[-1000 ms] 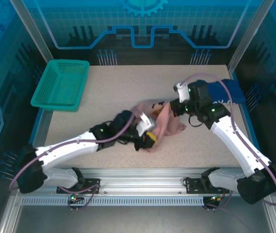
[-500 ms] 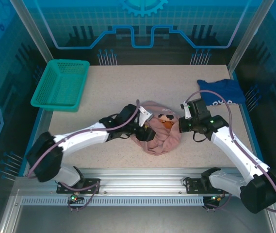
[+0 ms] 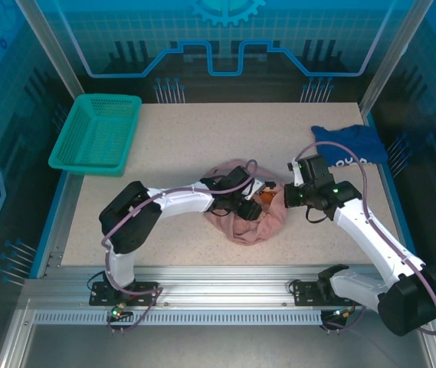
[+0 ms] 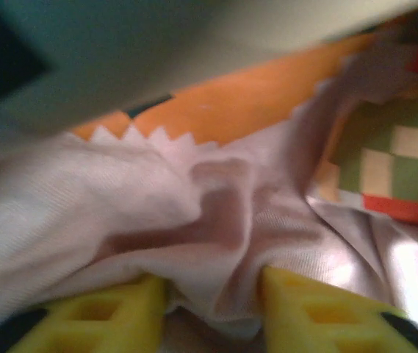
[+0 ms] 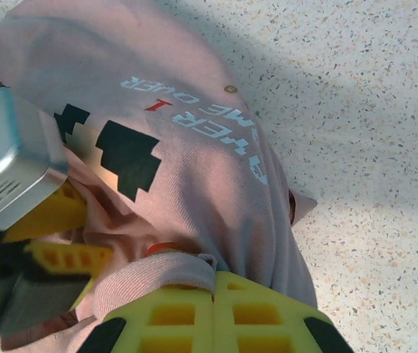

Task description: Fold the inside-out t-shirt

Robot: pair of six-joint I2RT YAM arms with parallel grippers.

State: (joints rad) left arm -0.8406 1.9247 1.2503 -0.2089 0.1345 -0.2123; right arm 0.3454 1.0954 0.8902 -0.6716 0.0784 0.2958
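Note:
The inside-out t-shirt (image 3: 237,227) lies as a dusty pink bunched heap on the middle of the table, with a coloured print patch showing on top. My left gripper (image 3: 254,208) is dug into the heap from the left. In the left wrist view its yellow fingers (image 4: 319,312) press on both sides of a fold of the pink cloth (image 4: 157,191). My right gripper (image 3: 286,199) sits at the heap's right edge. In the right wrist view it (image 5: 214,283) is shut with an edge of the shirt (image 5: 194,147) pinched at its tips.
A green basket (image 3: 95,134) stands at the back left of the table (image 3: 195,138). A dark blue shirt with white print (image 3: 352,144) lies crumpled at the back right, just behind the right arm.
The right gripper came down and forward, lowering the shirt from hanging between the grippers into a heap. The left gripper opened, moved right into the heap and is closing again on a fold.

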